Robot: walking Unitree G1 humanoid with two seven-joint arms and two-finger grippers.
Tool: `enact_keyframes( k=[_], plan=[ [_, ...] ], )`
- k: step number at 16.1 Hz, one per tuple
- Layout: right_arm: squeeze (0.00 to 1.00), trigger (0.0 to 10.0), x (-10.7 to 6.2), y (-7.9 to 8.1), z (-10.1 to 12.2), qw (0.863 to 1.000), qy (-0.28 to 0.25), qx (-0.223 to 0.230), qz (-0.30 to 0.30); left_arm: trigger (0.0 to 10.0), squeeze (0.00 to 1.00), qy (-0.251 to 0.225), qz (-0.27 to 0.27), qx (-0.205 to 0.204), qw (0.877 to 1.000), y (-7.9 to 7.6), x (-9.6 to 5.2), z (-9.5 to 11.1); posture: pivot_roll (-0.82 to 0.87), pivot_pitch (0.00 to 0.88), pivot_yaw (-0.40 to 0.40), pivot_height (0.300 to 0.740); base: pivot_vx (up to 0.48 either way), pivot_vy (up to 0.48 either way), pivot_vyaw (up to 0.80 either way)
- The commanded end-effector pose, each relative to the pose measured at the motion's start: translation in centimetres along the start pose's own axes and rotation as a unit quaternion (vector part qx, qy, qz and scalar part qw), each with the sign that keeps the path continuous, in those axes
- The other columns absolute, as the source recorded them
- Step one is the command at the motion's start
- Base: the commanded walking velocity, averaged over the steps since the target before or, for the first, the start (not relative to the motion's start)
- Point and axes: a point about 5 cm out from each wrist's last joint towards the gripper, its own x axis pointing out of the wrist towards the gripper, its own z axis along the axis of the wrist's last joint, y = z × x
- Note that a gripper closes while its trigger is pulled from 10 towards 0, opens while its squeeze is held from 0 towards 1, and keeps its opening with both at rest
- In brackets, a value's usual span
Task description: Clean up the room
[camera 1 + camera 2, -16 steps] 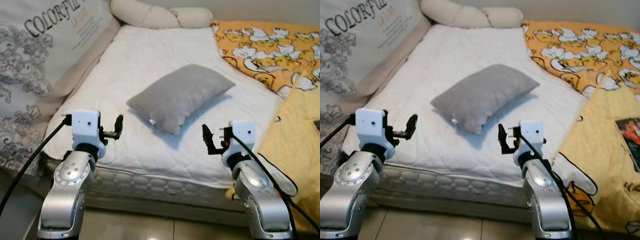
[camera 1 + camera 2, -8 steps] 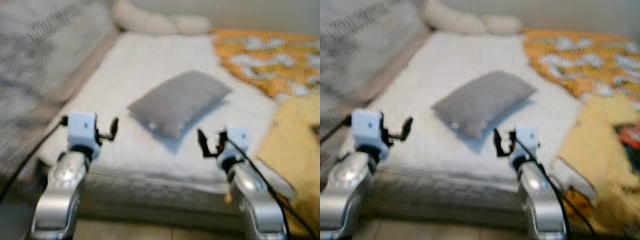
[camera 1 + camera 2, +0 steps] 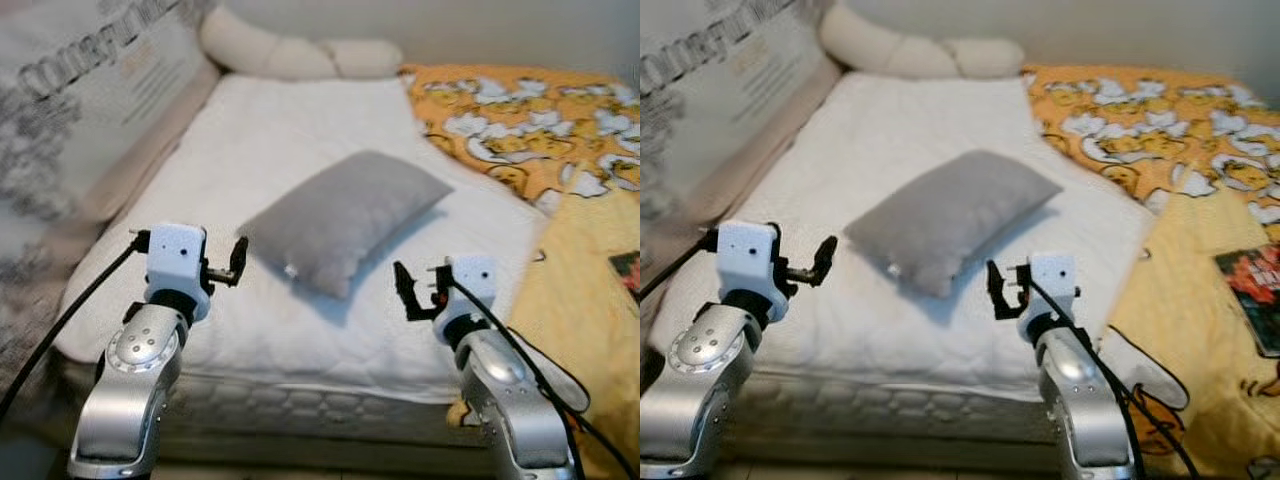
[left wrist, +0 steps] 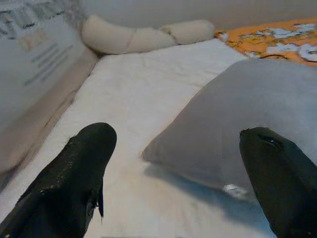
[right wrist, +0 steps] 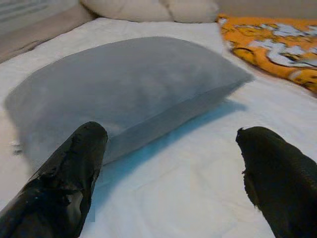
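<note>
Hovering above the mattress (image 3: 300, 150) edge, left pincer (image 3: 238, 262) and right pincer (image 3: 405, 290) both gape wide, empty, flanking the near end of the grey pillow (image 3: 345, 217). Pillow lies mid-mattress; orange blanket (image 3: 520, 110) beside it, bolster (image 3: 300, 55) beyond.

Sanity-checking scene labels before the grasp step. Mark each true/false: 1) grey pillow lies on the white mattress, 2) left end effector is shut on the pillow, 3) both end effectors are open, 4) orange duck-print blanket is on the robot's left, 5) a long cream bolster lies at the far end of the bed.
1) True: grey pillow lies on the white mattress.
2) False: left end effector is open, short of it.
3) True: right end effector too.
4) False: orange duck-print blanket is on the right.
5) True: cream bolster.
</note>
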Motion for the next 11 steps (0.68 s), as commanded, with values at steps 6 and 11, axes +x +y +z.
enact_keyframes(
  k=[6, 11],
  plan=[
    [0.0, 10.0, -0.02, -0.36, 0.38, 1.0, -0.01, -0.005, -0.001, 10.0, 0.0, -0.003, -0.017, 0.009, 1.0, -0.54, 0.04, 0.18, 0.0, 0.0, 0.013, 0.74, 0.126, 0.0, 0.0],
    [0.0, 10.0, 0.05, -0.24, 0.34, 1.0, -0.009, -0.002, 0.0, 10.0, 0.0, -0.003, -0.024, 0.01, 1.0, -0.61, 0.09, 0.19, 0.01, 0.0, 0.015, 0.74, 0.0, 0.0, 0.0]
  ],
)
